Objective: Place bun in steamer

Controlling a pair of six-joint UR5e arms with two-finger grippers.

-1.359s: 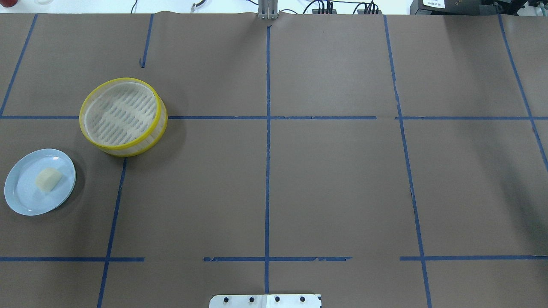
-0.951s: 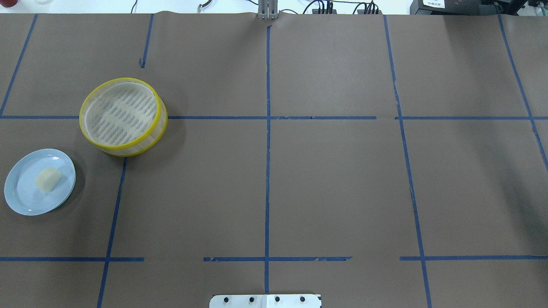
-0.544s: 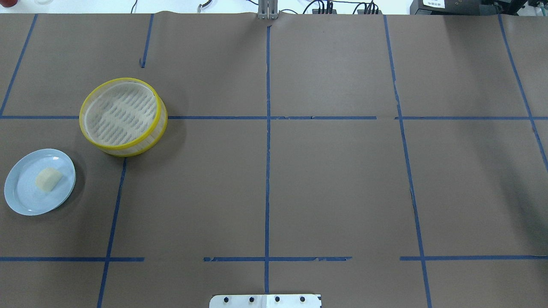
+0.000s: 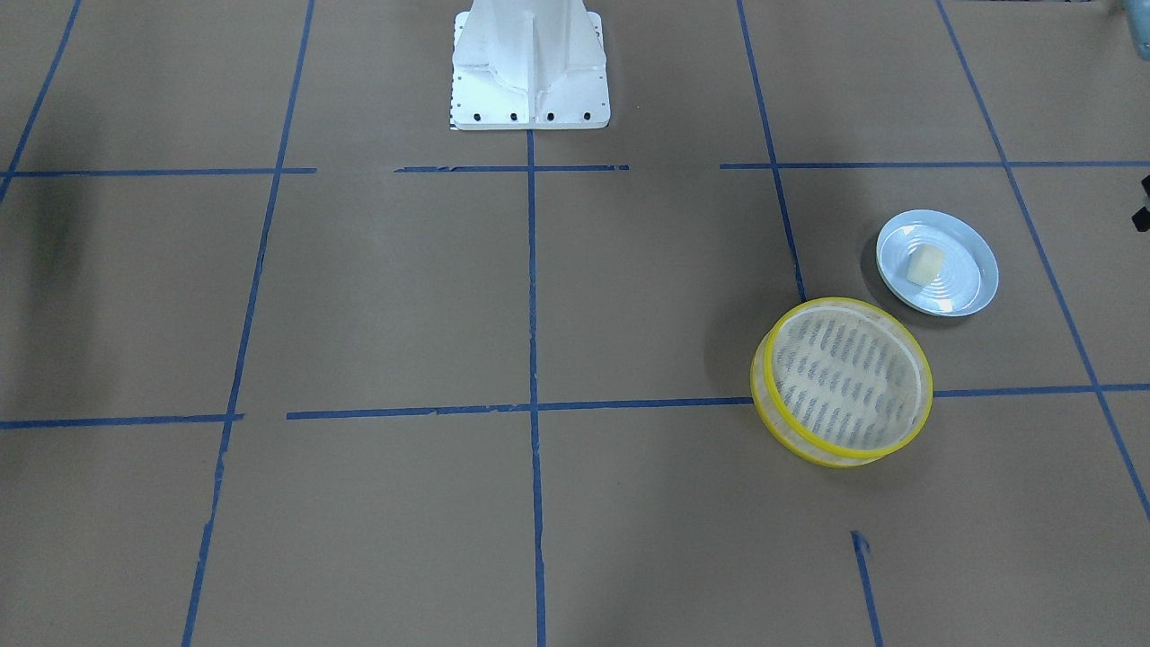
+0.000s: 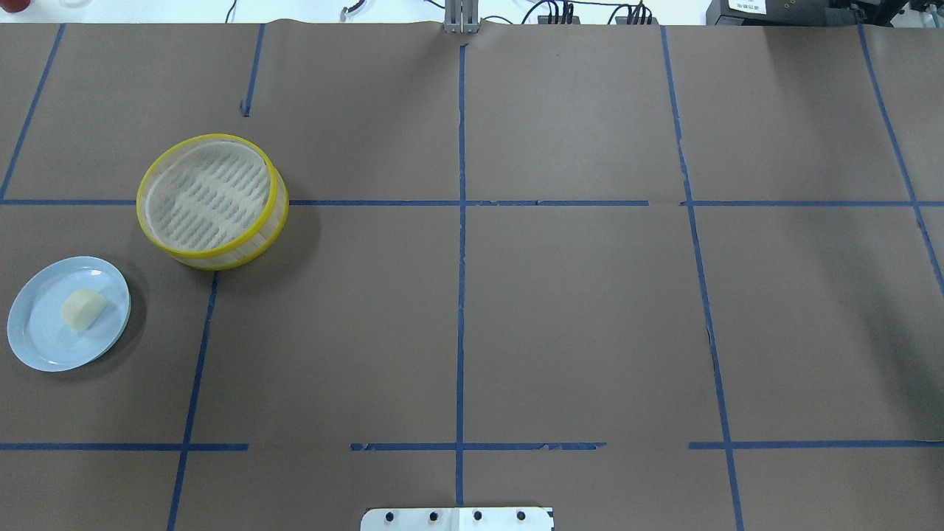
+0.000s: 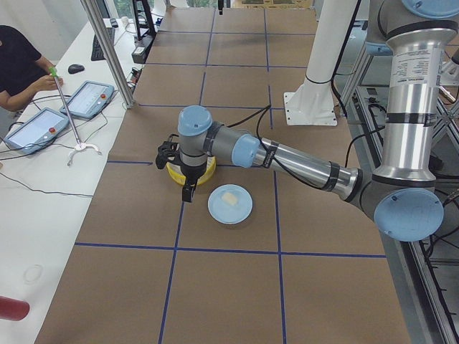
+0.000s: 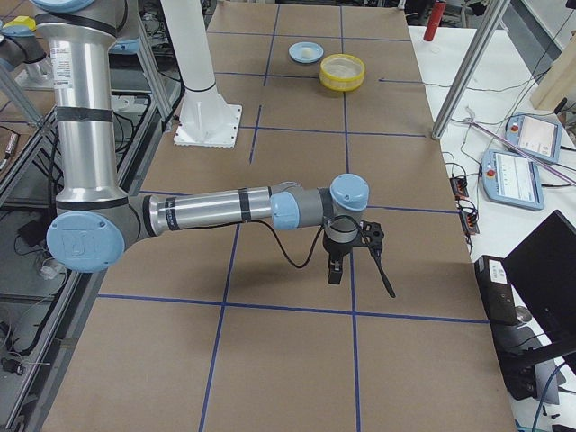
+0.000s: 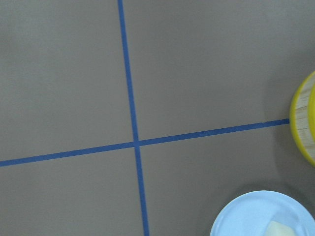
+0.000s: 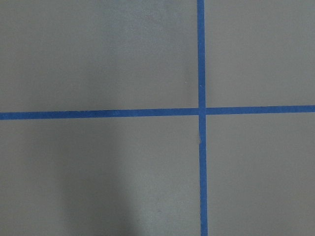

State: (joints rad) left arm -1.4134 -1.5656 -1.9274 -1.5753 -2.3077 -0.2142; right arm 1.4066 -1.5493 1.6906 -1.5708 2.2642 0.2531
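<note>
From the front, the bun (image 4: pixel 923 263) sits on the plate (image 4: pixel 984 286) beside the empty steamer (image 4: pixel 762 400); side-on, the left hand (image 6: pixel 187 192) hovers near the steamer, its grip empty but whether open or closed impossible to tell, likely next lowering onto the bun.

one bun (image 5: pixel 82 307), one steamer (image 5: pixel 209 195), one plate (image 5: pixel 40 343), two arms (image 6: pixel 301 163) (image 7: pixel 207 209)

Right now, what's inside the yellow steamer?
Nothing: the steamer shows only its bare slotted floor. The bun lies on the blue plate beside it. In the left side view, the left arm covers most of it.
</note>
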